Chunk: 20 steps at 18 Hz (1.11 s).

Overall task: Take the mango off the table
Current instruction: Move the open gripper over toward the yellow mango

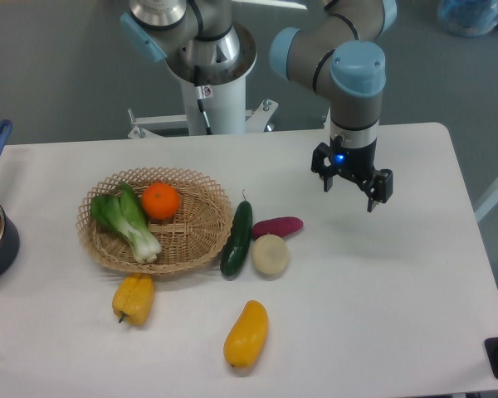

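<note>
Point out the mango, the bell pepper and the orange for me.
mango point(246, 333), fixed camera, middle of its body
bell pepper point(134, 298), fixed camera, middle of its body
orange point(161, 201), fixed camera, centre of its top

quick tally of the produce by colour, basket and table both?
Yellow: 2, mango and bell pepper
Green: 2, bok choy and cucumber
Orange: 1, orange
Purple: 1, sweet potato
Pale/white: 1, onion
Total: 7
The orange and bok choy lie in the basket; the rest lie on the table.
</note>
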Tool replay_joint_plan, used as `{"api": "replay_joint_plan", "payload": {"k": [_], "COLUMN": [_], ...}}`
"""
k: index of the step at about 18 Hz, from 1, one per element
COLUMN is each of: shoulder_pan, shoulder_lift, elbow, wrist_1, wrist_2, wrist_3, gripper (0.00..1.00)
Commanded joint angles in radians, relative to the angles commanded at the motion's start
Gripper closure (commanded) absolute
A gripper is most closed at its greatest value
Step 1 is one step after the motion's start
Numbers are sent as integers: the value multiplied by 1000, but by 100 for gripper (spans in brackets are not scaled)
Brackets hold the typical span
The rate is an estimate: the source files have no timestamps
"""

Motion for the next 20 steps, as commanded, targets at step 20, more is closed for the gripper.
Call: {"api": "replay_joint_plan", "payload": {"k": [20], "shoulder_pan": [-185], "shoulder_lift": [-100], "elbow": [126], "wrist_1": [3], "wrist_2": [-92], "wrist_3": [-354], "gripper": [0]}}
